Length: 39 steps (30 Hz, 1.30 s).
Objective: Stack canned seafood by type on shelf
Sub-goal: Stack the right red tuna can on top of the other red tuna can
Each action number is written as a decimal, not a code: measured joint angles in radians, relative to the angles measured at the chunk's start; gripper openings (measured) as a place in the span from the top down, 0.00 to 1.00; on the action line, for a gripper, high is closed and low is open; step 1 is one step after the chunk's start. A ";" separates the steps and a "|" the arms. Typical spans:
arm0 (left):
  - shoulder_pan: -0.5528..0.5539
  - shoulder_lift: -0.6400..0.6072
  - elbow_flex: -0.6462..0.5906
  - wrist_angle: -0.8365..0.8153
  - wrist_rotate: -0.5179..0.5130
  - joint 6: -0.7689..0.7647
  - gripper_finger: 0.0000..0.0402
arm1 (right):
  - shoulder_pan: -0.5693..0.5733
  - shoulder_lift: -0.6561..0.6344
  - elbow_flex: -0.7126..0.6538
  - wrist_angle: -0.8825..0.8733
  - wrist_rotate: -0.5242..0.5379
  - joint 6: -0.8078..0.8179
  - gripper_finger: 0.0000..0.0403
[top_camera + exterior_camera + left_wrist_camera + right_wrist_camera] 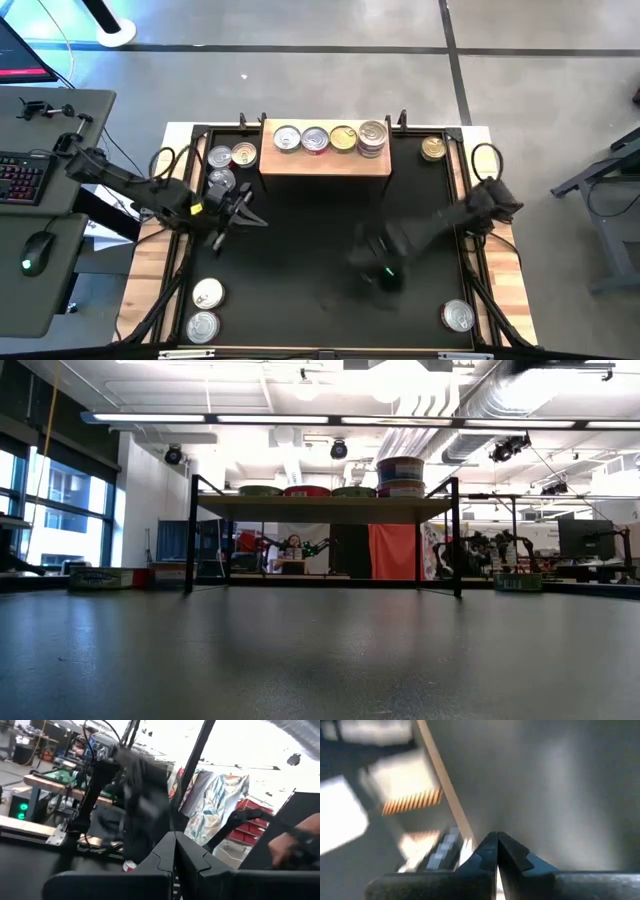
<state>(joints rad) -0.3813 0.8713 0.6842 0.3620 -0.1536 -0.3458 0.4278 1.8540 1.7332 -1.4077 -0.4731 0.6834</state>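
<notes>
While both grippers, left gripper (250, 215) and right gripper (372, 268), hang pinched together, empty, before the shelf (325, 160): tins (329, 139) atop and around it; judged rigid, slick, light; grasp across rim.

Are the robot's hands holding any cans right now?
No. The left gripper and the right gripper are both shut with nothing between their fingers. The cans sit on the shelf and mat.
</notes>
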 joint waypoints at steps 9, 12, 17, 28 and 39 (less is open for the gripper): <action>0.029 -0.018 0.000 -0.064 0.055 -0.017 1.00 | 0.320 -0.331 -0.706 0.525 -0.401 0.768 1.00; 0.034 0.002 0.000 -0.072 0.027 -0.041 1.00 | 0.363 -0.412 -0.843 0.726 -0.337 0.998 1.00; 0.036 0.067 0.000 -0.061 -0.013 -0.069 1.00 | 0.409 -0.425 -0.954 0.806 -0.256 1.128 1.00; 0.019 0.313 0.035 -0.006 -0.052 -0.193 1.00 | 0.415 -0.351 -1.032 0.804 -0.131 1.032 1.00; -0.085 0.427 0.078 -0.128 -0.163 -0.226 1.00 | 0.163 -0.310 -1.025 1.057 0.192 0.800 1.00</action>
<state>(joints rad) -0.4666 1.2982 0.7620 0.2338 -0.3169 -0.5713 0.5911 1.5440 0.7078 -0.3511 -0.2812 1.4837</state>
